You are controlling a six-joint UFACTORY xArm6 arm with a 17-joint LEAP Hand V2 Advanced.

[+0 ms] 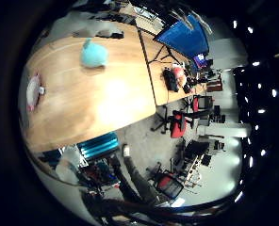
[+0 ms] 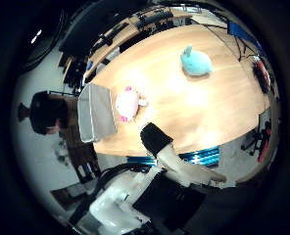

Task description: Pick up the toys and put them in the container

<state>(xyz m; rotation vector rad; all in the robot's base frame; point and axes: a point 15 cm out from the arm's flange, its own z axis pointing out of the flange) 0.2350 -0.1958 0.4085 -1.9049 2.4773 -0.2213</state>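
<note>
Counter (image 2: 218,105): wooden. Teal toy (image 2: 195,62) mid-counter; pink toy (image 2: 128,104) just beside grey container (image 2: 97,113) at the edge. Hand (image 2: 169,159) high above, holding nothing; one finger shows, seemingly straight, so fingers probably relaxed. Advice: descend over the pink toy, spread fingers wide, then close.

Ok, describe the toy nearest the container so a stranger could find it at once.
Start at the long wooden table. At one edge sits a grey container. Right beside it lies the pink and white plush toy; the only other toy, a teal plush, lies far off across the tabletop.
</note>
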